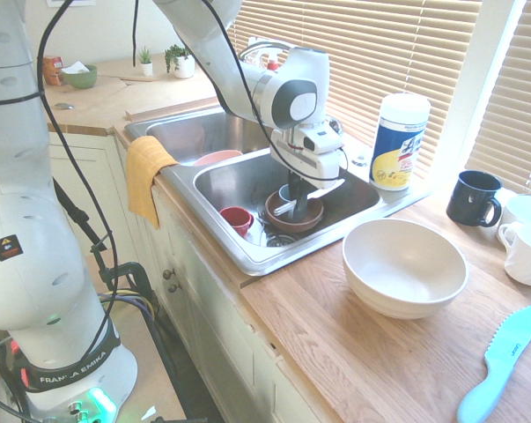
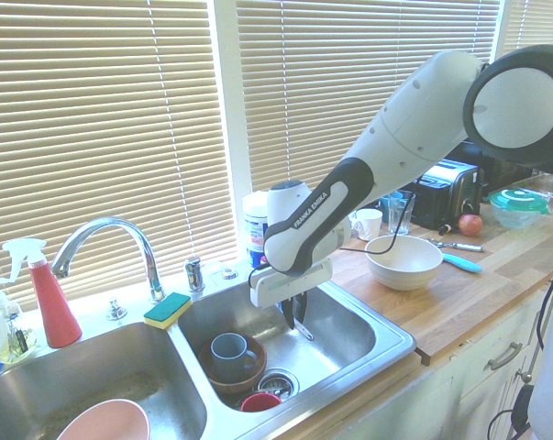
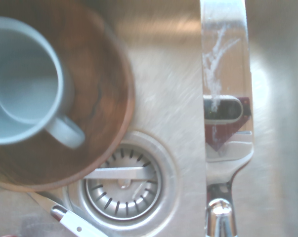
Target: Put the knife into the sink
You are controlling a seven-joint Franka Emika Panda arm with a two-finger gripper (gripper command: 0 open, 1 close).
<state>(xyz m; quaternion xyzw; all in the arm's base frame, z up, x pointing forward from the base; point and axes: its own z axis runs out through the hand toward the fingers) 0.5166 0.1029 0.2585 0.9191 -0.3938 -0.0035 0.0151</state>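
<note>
Knife [image 3: 227, 94] seemingly between end effector's [image 2: 294, 317] fingertips

Your arm reaches over the nearer basin of the steel sink [image 1: 287, 251], its gripper [image 1: 299, 211] down inside above the brown bowl [image 1: 306, 220]. You can see a red cup [image 1: 237, 221] just left of that bowl, and a pink dish [image 1: 217, 157] in the farther basin. An orange cloth [image 1: 147, 176] hangs over the sink's left edge. On the sink's far side, toward the right, stands a wipes canister [image 1: 399, 143]. On your right, the wooden counter [image 1: 335, 344] holds a big white bowl [image 1: 404, 268], a light-blue plastic knife [image 1: 501, 361] nearer by, and a dark mug [image 1: 474, 198] beyond, beside white mugs [image 1: 527, 249].
</note>
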